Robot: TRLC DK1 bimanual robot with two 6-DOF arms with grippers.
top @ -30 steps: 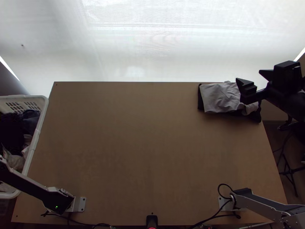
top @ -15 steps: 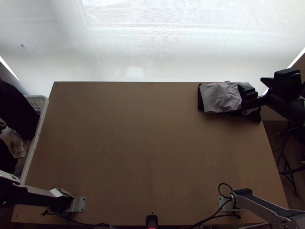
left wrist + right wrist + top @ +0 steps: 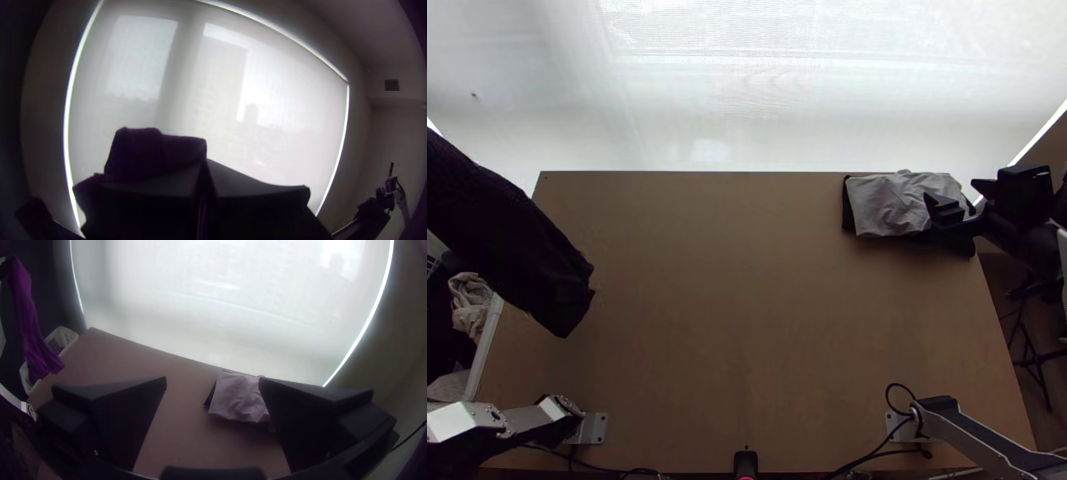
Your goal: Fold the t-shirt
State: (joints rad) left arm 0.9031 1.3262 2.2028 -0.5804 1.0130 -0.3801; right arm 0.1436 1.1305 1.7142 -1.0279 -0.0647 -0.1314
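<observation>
Top view has one t-shirt [image 3: 515, 248], dark, hanging in the air across the left edge of the worktop [image 3: 747, 304], towards its far corner. It hangs long and gathered, unfolded as far as can be seen, its lower end over the worktop's left part. In the right wrist view it is purple, hanging from a raised grip.

The left wrist view shows the left gripper [image 3: 205, 164], its two fingers brought together and clamped on the t-shirt; which part they hold cannot be told. They point at one pale blind [image 3: 747, 80], beyond the worktop's far edge.

There are two arms. The left arm [image 3: 527, 416] runs from the worktop's near left corner out past its left edge. The right arm [image 3: 971, 436] slants from the near right corner out over the right edge, and its gripper comes back in, raised above the far right corner. That right gripper [image 3: 951, 192] has its two fingers wide apart, nothing between them.

Below it, on the worktop's far right corner, lies one pile: one grey cloth [image 3: 891, 204], somewhat creased, on black cloth [image 3: 955, 244]. One white basket [image 3: 487, 344] stands along the worktop's left edge, holding several cloths, too dim to count, one of them beige [image 3: 469, 300].
</observation>
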